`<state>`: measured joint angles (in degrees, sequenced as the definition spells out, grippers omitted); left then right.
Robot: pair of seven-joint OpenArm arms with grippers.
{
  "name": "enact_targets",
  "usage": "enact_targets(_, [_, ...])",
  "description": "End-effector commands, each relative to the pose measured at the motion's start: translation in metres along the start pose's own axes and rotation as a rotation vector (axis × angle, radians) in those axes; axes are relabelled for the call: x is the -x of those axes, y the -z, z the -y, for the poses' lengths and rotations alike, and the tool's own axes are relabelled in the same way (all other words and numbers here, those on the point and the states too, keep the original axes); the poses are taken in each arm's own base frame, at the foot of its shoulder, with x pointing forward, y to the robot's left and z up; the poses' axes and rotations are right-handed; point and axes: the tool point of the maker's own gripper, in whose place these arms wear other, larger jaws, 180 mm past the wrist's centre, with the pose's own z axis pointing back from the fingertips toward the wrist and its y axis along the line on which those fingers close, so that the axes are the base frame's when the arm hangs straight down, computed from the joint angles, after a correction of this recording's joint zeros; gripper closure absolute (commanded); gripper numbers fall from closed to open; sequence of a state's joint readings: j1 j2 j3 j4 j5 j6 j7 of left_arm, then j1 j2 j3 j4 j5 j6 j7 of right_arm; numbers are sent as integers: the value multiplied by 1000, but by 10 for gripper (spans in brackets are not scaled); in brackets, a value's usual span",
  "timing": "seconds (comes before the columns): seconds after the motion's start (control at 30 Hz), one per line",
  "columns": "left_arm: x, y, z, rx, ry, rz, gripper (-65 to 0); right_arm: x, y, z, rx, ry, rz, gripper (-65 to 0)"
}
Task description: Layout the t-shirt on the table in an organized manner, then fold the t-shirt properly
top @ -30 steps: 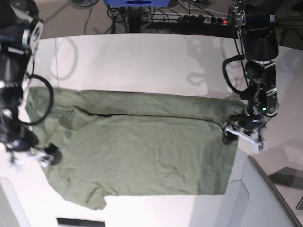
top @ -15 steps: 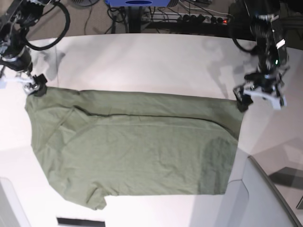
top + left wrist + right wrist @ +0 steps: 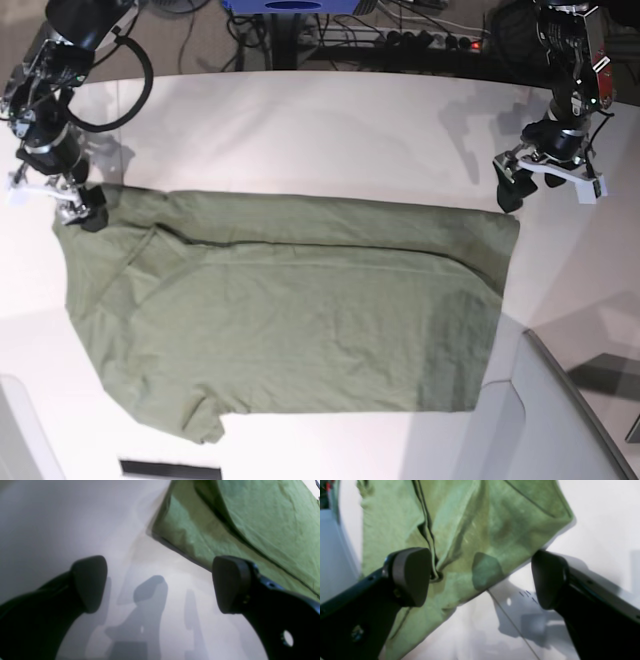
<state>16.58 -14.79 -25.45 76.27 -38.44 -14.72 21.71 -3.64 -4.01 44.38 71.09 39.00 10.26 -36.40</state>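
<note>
T-shirt (image 3: 290, 310) lies spread flat on the white table (image 3: 300, 130), one long fold line running across its upper part, a sleeve at the lower left of the base view. Left gripper (image 3: 545, 185): jaws wide apart, nothing held, hanging just off the shirt's upper corner. Right gripper (image 3: 55, 200): jaws likewise apart and empty, at the opposite upper corner.

Even overhead light; soft gripper shadows fall on the table (image 3: 300, 130). Both wrist views are fairly clear, their near black fingers (image 3: 90, 582) in plain view.
</note>
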Motion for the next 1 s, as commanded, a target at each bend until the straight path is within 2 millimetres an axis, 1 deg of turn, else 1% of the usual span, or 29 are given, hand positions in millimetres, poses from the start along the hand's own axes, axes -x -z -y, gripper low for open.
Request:
enact_targets(0.0, [-12, -3, -1, 6, 11, 35, -650, 15, 2, 11, 58, 6, -61, -591])
enact_targets(0.13, [-15, -4, -2, 4, 11, 42, -650, 13, -1, 11, 58, -4, -59, -591])
enact_targets(0.2, [-17, -4, -1, 5, 14, 47, -650, 13, -13, 11, 61, -37, -64, -591])
enact_targets(0.23, [-21, -5, -3, 1, 24, 51, -650, 2, -24, 6, 57, -79, -33, -591])
enact_targets(0.33, [-28, -4, -7, -11, 86, 46, -650, -18, -51, -32, 3, -234, 54, -591])
enact_targets(0.4, [-27, -3, -10, -26, 126, 38, -650, -36, -53, -56, -22, -349, 82, -593])
enact_targets(0.43, [-31, -3, -9, -31, 148, 43, -650, -45, -50, -65, -24, -405, 81, -593])
enact_targets(0.47, [-38, 0, -4, -29, 177, 55, -650, -57, -43, -73, -22, -457, 76, -593])
enact_targets(0.5, [-40, 0, -4, -34, 203, 55, -650, -65, -36, -79, -19, -487, 64, -593])
enact_targets(0.63, [-44, -1, -4, -45, 248, 58, -650, -87, 7, -92, 0, -561, -33, -594])
enact_targets(0.7, [-45, -1, -3, -46, 255, 58, -650, -88, 29, -92, 24, -591, -98, -593])
enact_targets(0.8, [-44, -2, -8, -55, 255, 56, -650, -90, 52, -99, 37, -640, -122, -593])
enact_targets(0.87, [-44, -2, -9, -59, 253, 53, -650, -87, 60, -106, 26, -668, -110, -593])
enact_targets(0.97, [-44, -3, -11, -61, 254, 53, -650, -89, 67, -109, 23, -665, -95, -593])
